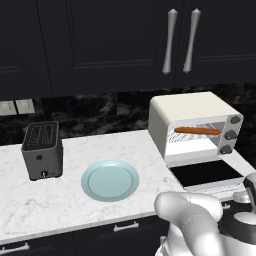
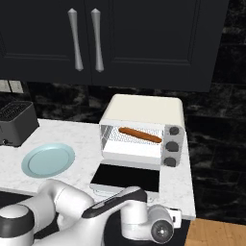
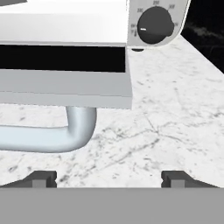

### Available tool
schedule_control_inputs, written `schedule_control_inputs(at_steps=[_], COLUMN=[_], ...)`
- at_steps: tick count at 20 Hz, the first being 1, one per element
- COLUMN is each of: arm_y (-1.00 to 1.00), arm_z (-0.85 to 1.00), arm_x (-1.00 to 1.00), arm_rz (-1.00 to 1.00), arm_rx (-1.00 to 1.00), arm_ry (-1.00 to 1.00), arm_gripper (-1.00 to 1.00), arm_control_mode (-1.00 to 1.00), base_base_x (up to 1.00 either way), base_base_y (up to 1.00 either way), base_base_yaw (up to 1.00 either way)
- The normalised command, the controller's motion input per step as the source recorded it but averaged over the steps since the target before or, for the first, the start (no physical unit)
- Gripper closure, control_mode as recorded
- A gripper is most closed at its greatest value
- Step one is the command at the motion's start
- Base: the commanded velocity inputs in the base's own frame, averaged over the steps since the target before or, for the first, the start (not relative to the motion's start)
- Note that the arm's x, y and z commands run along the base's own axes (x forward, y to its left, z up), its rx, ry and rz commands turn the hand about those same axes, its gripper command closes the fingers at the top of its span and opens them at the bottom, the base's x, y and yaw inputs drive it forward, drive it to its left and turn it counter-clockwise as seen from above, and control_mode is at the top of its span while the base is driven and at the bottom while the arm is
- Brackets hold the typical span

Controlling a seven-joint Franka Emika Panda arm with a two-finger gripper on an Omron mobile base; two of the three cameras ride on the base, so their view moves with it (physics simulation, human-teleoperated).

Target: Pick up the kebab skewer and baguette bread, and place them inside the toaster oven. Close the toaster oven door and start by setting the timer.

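Note:
The cream-white toaster oven (image 1: 187, 107) (image 2: 144, 109) stands on the counter with its door (image 1: 205, 172) (image 2: 126, 177) (image 3: 65, 87) folded down flat. The baguette bread (image 1: 197, 131) (image 2: 140, 135) lies on the wire rack inside. The kebab skewer is out of view. My gripper (image 3: 109, 179) is open, low at the counter just in front of the door's front edge. The silver bar handle (image 3: 65, 135) curves below that edge, ahead and left of the fingertips, apart from them. A round grey knob (image 3: 154, 27) sits above.
A pale blue plate (image 1: 110, 180) (image 2: 48, 160) with nothing on it lies left of the oven. Further left stands a dark grey slot toaster (image 1: 42, 150) (image 2: 17, 122). Dark cabinets hang overhead. The marble counter ends just right of the oven.

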Motion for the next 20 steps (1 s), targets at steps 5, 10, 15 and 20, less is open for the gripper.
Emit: schedule_control_inputs(at_steps=[5, 10, 15, 20], arm_y=[0.17, 0.35, 0.30, 0.24], arm_z=[0.04, 0.02, 0.00, 0.00], arm_x=[0.00, 0.00, 0.09, 0.23], arm_rz=[0.00, 0.00, -0.01, -0.01], arm_rx=[0.01, 0.00, 0.00, 0.00], arm_ry=[-0.01, 0.00, 0.00, 0.00], arm_gripper=[-1.00, -1.00, -1.00, -1.00], arm_control_mode=[-1.00, -1.00, -1.00, -1.00], base_base_x=[0.00, 0.00, 0.00, 0.00], base_base_y=[0.00, 0.00, 0.00, 0.00], base_base_yaw=[0.00, 0.00, 0.00, 0.00])
